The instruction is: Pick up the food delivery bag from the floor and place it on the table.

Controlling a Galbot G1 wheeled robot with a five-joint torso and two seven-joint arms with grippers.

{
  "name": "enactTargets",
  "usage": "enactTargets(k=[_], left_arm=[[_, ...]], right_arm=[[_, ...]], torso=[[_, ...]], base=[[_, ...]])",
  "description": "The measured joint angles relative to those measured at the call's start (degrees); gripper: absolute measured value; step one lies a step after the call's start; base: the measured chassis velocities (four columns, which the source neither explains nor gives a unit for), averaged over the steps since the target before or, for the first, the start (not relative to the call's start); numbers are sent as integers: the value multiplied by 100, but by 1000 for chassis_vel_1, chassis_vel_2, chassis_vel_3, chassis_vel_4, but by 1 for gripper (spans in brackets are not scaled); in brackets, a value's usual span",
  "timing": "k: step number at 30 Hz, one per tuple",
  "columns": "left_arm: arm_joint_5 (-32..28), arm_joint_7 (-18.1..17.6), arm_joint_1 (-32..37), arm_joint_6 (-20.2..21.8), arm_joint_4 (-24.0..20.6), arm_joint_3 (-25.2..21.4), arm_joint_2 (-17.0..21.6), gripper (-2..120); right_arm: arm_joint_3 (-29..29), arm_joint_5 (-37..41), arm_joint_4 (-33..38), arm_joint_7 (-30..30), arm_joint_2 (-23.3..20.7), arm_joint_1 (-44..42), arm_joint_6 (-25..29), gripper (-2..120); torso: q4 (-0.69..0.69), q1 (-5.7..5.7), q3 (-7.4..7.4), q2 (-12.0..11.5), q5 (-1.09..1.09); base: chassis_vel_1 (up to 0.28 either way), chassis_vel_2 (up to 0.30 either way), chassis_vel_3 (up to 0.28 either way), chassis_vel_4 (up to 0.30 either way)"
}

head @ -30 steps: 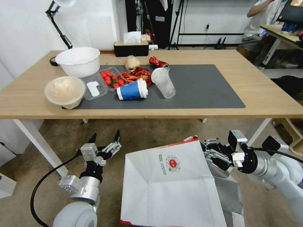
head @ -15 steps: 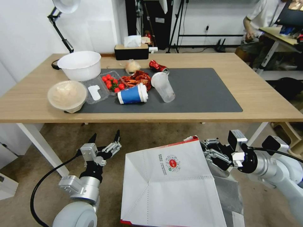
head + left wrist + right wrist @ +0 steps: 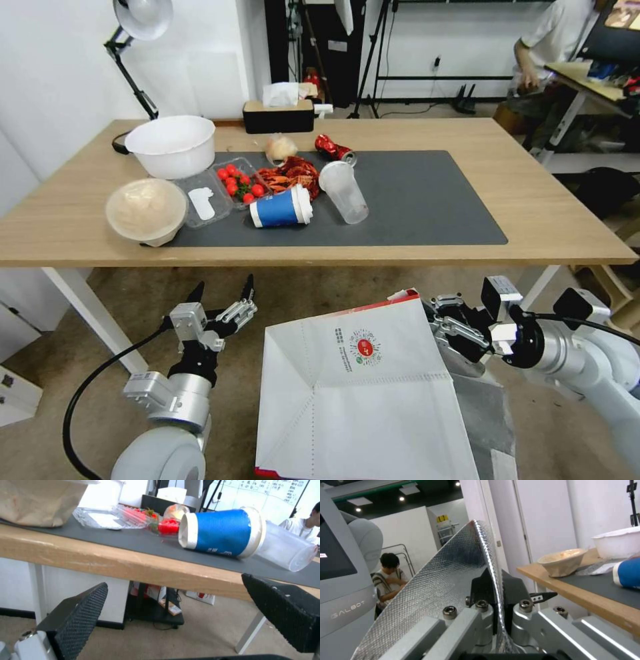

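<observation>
- Centrally, the food delivery bag [image 3: 363,393] hangs tilted in front of the robot, white face with its round red logo toward the head camera, below the near edge of the table [image 3: 567,213] and above the floor [image 3: 300,293].
- Right gripper [image 3: 445,328]: pressed onto the bag's upper right rim; the right wrist view shows its two dark fingers [image 3: 480,585] pinching the silver foil lining [image 3: 446,580] between them.
- Left gripper [image 3: 221,298]: fingers spread, empty, just beside the bag's left edge, not touching it.
- Table top: dark grey mat [image 3: 427,200] bearing an overturned blue cup [image 3: 280,207].
</observation>
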Motion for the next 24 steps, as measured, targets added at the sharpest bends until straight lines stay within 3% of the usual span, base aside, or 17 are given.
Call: enactTargets(k=[24], left_arm=[[-6, 34, -8, -8, -26, -15, 21, 100]], right_arm=[[36, 14, 43, 24, -39, -16, -8, 0]], torso=[[0, 262, 360, 621, 0]], base=[[0, 0, 0, 0]])
